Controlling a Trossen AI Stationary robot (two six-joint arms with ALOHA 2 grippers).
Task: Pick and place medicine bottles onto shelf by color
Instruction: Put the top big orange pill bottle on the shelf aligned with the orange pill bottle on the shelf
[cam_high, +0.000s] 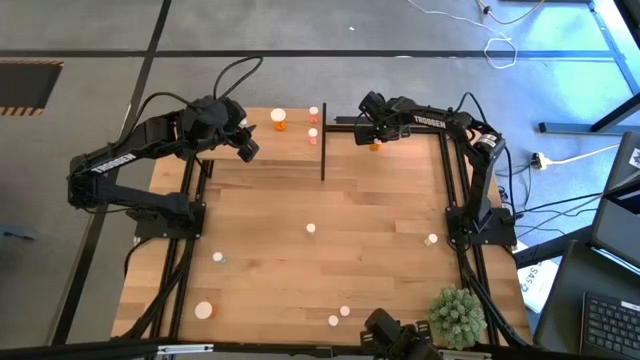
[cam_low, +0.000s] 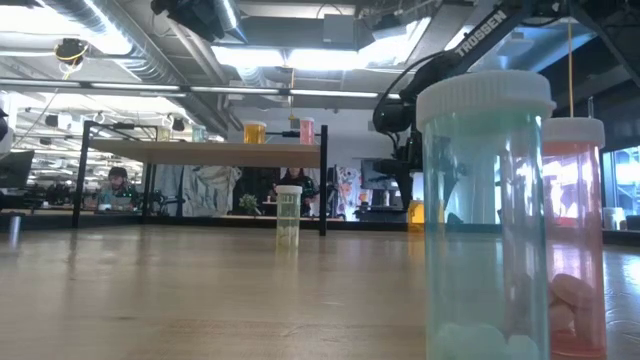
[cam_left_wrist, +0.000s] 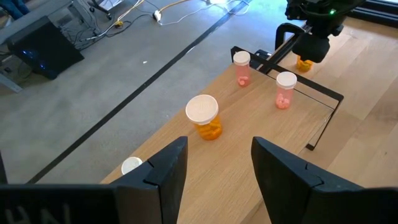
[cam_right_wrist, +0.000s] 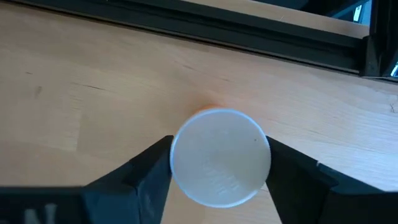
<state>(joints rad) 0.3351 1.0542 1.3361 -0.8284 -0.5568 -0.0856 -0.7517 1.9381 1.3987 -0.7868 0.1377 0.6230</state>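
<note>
Probably open-plan lab, exposed ceiling ducts (cam_low: 110, 40), floor cables (cam_high: 500, 45)

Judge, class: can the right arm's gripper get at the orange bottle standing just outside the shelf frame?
Probably yes. The right gripper sits directly over that orange bottle, one finger on each side of its white cap, with only bare table around it. The shelf frame stands behind, not between.

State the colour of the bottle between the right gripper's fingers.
Orange body, white cap. The bottle sits between the right gripper; the orange shows best in the high view.
</note>
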